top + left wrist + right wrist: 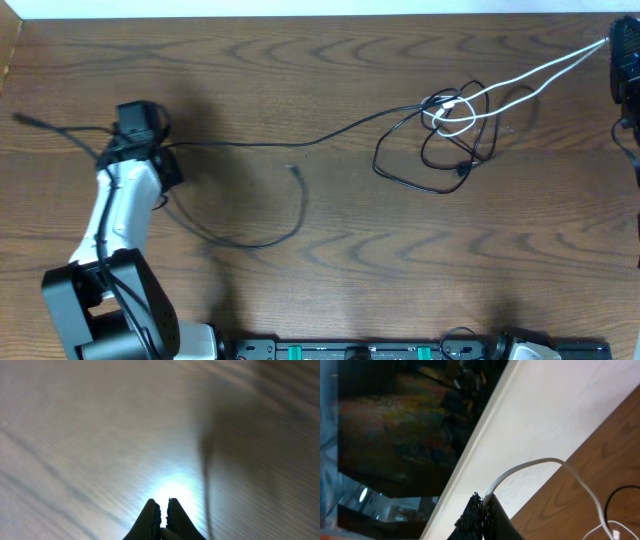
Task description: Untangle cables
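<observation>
The cables meet in a knot (455, 125) right of the table's middle. A white cable (530, 75) stretches from the knot to the far right edge, where my right gripper (622, 45) is shut on it. In the right wrist view, this white cord (545, 462) arcs out from between the jaws of that gripper (482, 497). A long black cable (300, 140) runs left from the knot to my left gripper (140, 135). Close above the wood, that gripper (163, 502) is shut with a rounded cord deep between its jaws. A blurred dark strand (206, 480) hangs beside it.
The same black cable's free end loops over the wood right of my left gripper and ends in a plug (292, 170). My left arm's own cable sticks out at the far left. The white far table edge (535, 420) passes behind the right gripper. The arm bases' rail (400, 350) lines the front.
</observation>
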